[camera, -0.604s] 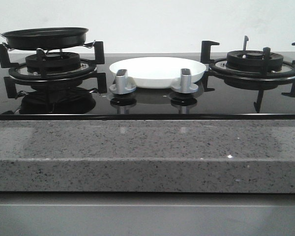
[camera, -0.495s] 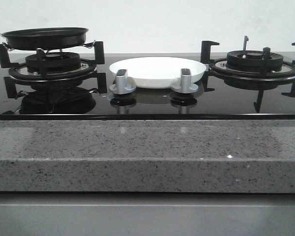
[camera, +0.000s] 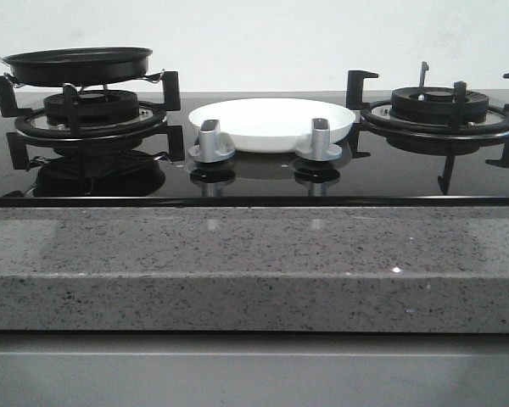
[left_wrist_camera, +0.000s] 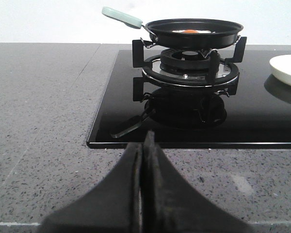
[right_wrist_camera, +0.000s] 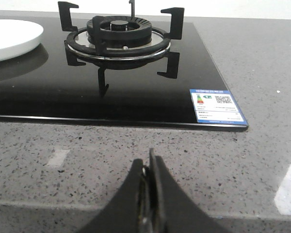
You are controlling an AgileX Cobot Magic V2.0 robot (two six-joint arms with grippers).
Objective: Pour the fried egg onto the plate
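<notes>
Stillness is the whole story here: against the front views from a moment ago nothing has shifted, so the pour has not begun and every step lies ahead of me. My left pincer [left_wrist_camera: 143, 145] is pressed together and empty, low over the speckled grey stone worktop [left_wrist_camera: 43, 126] near its front edge, pointing at the left burner. There the shallow black frying pan [left_wrist_camera: 193, 32] with its pale green handle [left_wrist_camera: 122, 17] sits level on the black iron grate [left_wrist_camera: 186, 65], and the pale fried egg [left_wrist_camera: 190, 31] with its orange patch lies flat inside it. The glossy round white plate [camera: 271, 120] waits bare on the black glass hob [camera: 254, 182] between the two burners, just beside the pan. My right pincer [right_wrist_camera: 149, 167] is likewise closed on nothing, facing the bare right burner [right_wrist_camera: 120, 30]. I judge the handle is my first target.
</notes>
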